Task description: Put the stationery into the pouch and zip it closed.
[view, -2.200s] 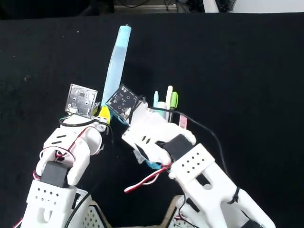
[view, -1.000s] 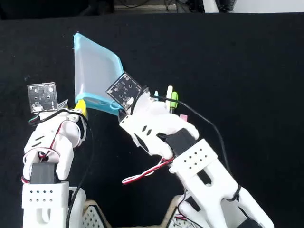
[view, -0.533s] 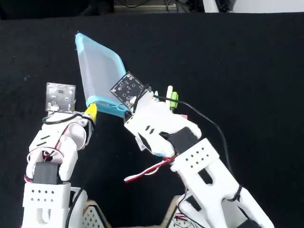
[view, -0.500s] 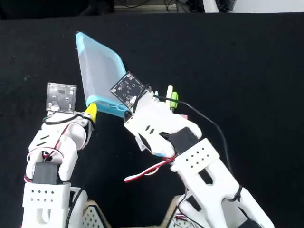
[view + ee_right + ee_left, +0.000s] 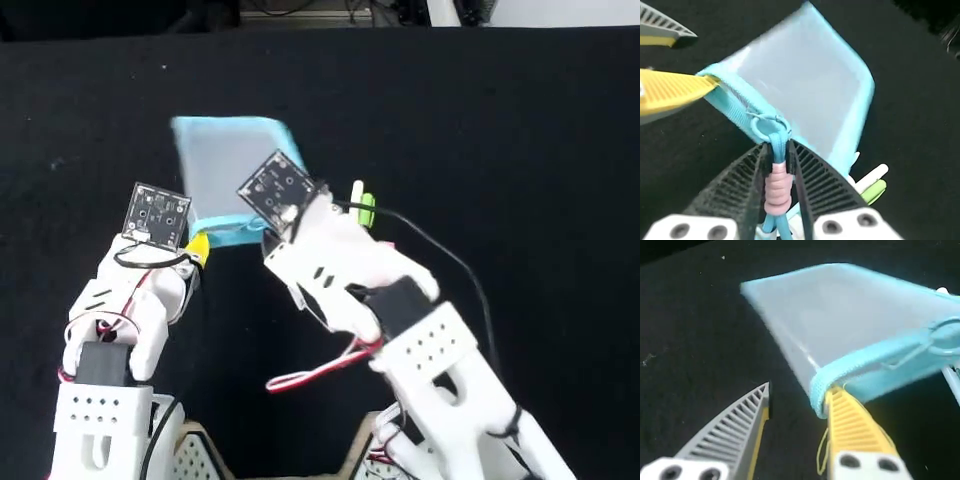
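Our right gripper (image 5: 777,150) pinches the zipper pull (image 5: 776,187). Our left gripper (image 5: 799,389) gapes at the lower-left corner of the pouch (image 5: 225,165), so tugging may drag it.

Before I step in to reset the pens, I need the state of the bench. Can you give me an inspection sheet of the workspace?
Surface: black table.
Job's things: translucent blue pouch between the two arms; white pen and green pen beside the pouch, by the right arm.
Clutter: nothing seen.
Hands: left hand open, its yellow finger touching the pouch's corner; right hand shut on the zipper pull.
Cables: red and white wires loop beside the right arm; black cable runs over it.
Surroundings: dim room past the table's far edge, too dark to tell more.
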